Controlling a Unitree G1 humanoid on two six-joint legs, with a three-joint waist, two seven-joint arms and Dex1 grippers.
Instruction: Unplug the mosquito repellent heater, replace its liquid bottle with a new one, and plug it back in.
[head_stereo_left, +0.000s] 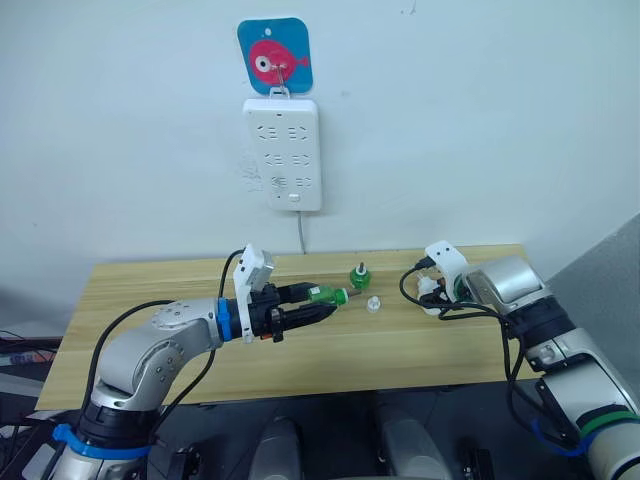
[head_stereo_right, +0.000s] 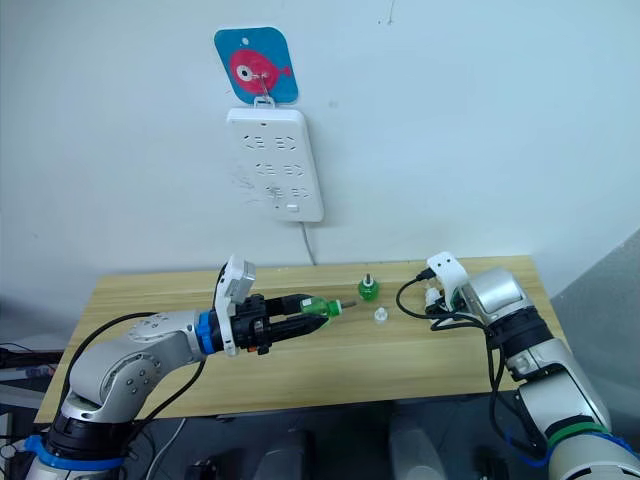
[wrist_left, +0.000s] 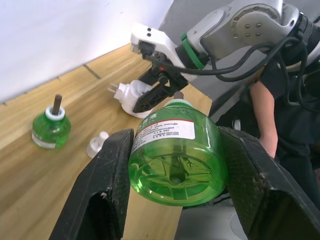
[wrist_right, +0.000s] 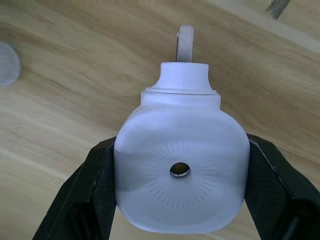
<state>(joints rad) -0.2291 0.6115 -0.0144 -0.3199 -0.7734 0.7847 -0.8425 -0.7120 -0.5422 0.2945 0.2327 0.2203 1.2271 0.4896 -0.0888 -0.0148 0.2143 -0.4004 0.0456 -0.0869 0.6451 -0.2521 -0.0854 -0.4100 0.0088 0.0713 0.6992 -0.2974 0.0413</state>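
the heater (wrist_right: 181, 170) is already off the wall and sits clamped in the right end effector (head_stereo_left: 432, 288), held above the right part of the worktop (head_stereo_left: 150, 285), well apart from the power strip (head_stereo_left: 283, 153) on the wall. the left end effector (wrist_left: 175, 185) is closed on a green bottle (wrist_left: 175, 160), its two fingers (wrist_left: 107, 190) pressed against the bottle's sides and its neck pointing toward the heater. a second green bottle (head_stereo_left: 359, 275) with a dark wick stands on the worktop between the two arms, and a small clear cap (head_stereo_left: 374, 305) lies just beside it.

this looks like the swap step: the heater appears to carry no bottle, and the one in the left end effector looks like the new one to go in, though i cannot tell which bottle is new. the next move calls for lining the bottle's neck up with the heater's opening, bringing the two together and turning to thread them, then carrying the heater to a free socket on the strip.

the held bottle has a white label with a red band and small print, too small to read. a blue hanger (head_stereo_left: 274, 55) with a pink fish holds the strip.
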